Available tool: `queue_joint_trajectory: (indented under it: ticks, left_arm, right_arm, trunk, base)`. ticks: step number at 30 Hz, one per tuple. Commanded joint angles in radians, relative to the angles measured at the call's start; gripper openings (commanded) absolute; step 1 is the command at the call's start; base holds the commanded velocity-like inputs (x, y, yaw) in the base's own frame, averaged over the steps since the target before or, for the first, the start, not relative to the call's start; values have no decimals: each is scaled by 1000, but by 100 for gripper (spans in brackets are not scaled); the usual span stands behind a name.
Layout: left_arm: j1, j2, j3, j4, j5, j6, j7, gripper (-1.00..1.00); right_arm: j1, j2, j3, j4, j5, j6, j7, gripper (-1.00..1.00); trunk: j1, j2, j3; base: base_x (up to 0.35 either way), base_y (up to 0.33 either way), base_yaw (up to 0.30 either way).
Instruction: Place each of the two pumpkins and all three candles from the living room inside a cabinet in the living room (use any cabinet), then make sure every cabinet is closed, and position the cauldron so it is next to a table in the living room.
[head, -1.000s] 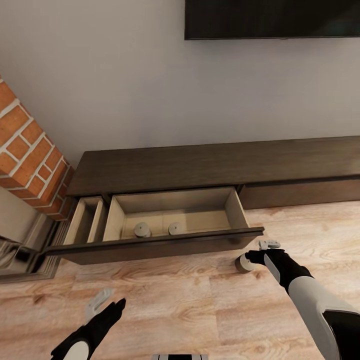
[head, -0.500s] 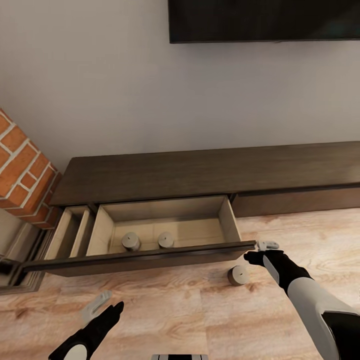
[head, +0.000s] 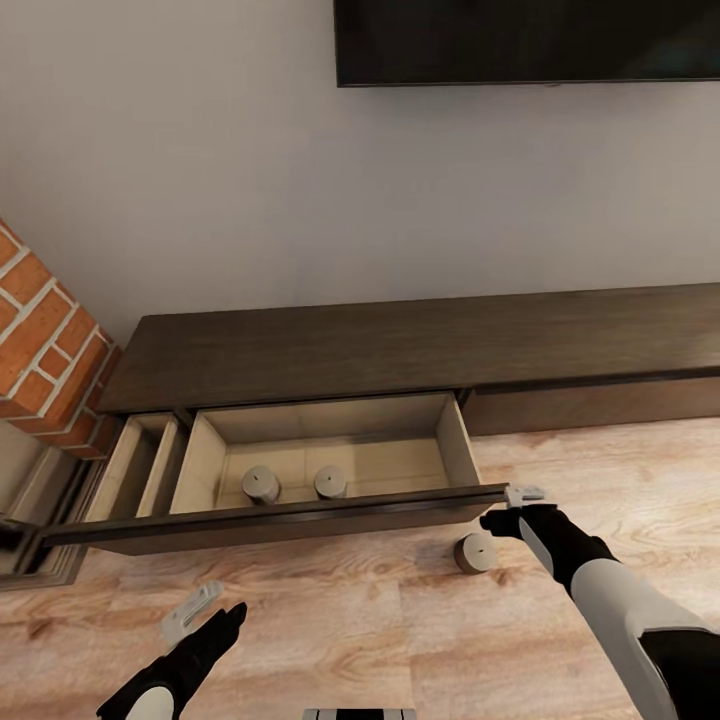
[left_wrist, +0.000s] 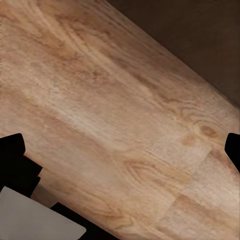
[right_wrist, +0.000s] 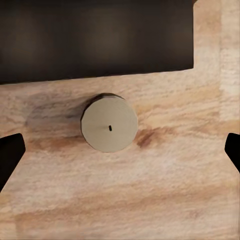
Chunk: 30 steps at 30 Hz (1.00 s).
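A long, low dark-brown TV cabinet (head: 420, 345) stood against a pale wall, beneath the lower edge of a black television (head: 530, 40). Its wide drawer (head: 330, 455) was pulled out over a light wooden floor (head: 350, 620), showing a pale wood interior. Two short grey-olive candles sat upright inside it, side by side near the front: one candle (head: 261, 484) to the left and a second candle (head: 331, 481) just beside it. A narrower drawer (head: 140, 465) to the left also stood open. A red brick column (head: 45, 340) rose at the far left.

A third candle (head: 476, 551) stood upright on the floor, just in front of the open drawer's right corner. In the right wrist view this candle (right_wrist: 109, 122) appeared from above, its tiny wick at the centre, with the dark drawer front (right_wrist: 95, 40) behind it.

The right gripper (head: 512, 508) hovered just above and beside that floor candle, its fingers spread wide apart and holding nothing. The left gripper (head: 205, 610) hung low over bare floor, well apart from the cabinet; its fingers seemed spread, though the view was poor, and nothing sat between them.
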Motion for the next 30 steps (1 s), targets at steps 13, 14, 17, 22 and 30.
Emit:
queue_joint_trajectory:
  ticks: [13, 14, 17, 22, 30]
  left_arm:
    - [1, 0, 3, 0, 0, 0, 2, 100]
    - [1, 0, 3, 0, 0, 0, 2, 100]
    - [0, 0, 3, 0, 0, 0, 2, 100]
    - [2, 1, -4, 1, -4, 0, 4, 100]
    - [4, -3, -9, 1, -51, -1, 3, 100]
  right_arm:
    - [0, 1, 6, 26, -4, 5, 4, 100]
    - [-1, 0, 5, 31, -6, 5, 4, 100]
    - [0, 0, 5, 33, -9, 3, 5, 100]
    - [1, 0, 5, 33, -12, -7, 4, 100]
    - [15, 2, 5, 26, -14, -43, 3, 100]
  trunk:
    - [0, 0, 0]
    - [0, 0, 0]
    - [0, 0, 0]
    - [0, 0, 0]
    - [0, 0, 0]
  base:
    - [0, 0, 0]
    - [0, 0, 0]
    - [0, 0, 0]
    - [0, 0, 0]
    - [-10, 0, 0]
